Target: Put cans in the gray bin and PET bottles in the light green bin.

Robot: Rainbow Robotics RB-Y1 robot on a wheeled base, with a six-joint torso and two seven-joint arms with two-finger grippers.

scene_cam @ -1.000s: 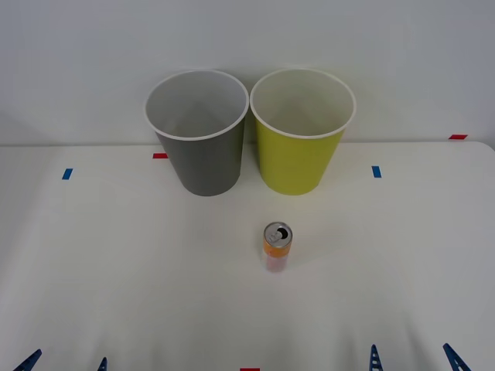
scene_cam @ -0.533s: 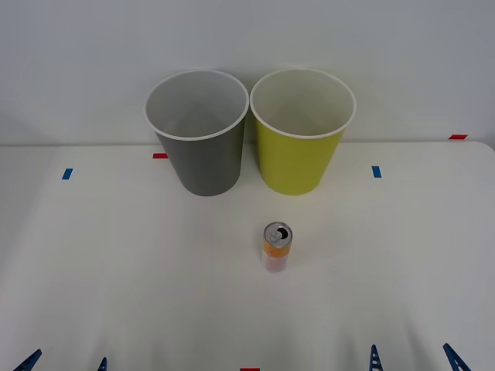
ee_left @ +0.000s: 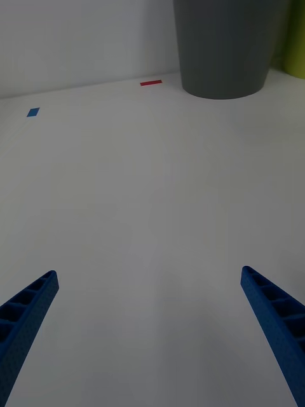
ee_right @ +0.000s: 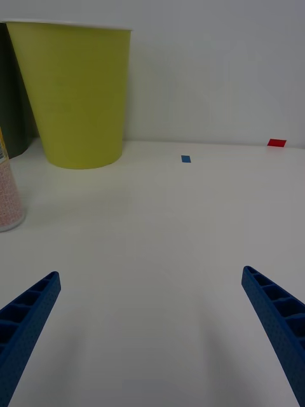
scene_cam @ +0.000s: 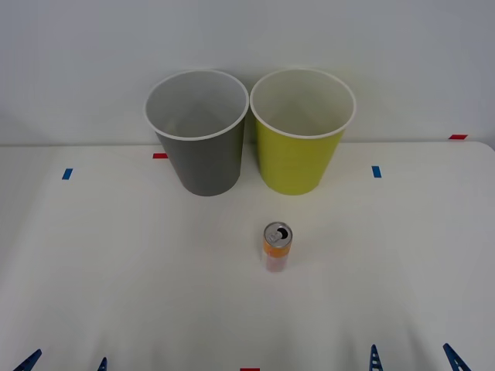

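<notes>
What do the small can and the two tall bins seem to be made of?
The slim orange and pale pink drink can looks like metal: its silver top with a pull tab shines. The tall round dark gray bin and the same-shaped yellow-green bin look like plastic, probably matte: smooth tapered walls, even colour, white insides and thin white rims. No glare shows on them.

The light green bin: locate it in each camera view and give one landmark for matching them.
Front view: light green bin at the back, right of the gray bin.
Right wrist view: it stands beyond the can.
Left wrist view: a sliver beside the gray bin.
Shared landmark: the gray bin.
</notes>
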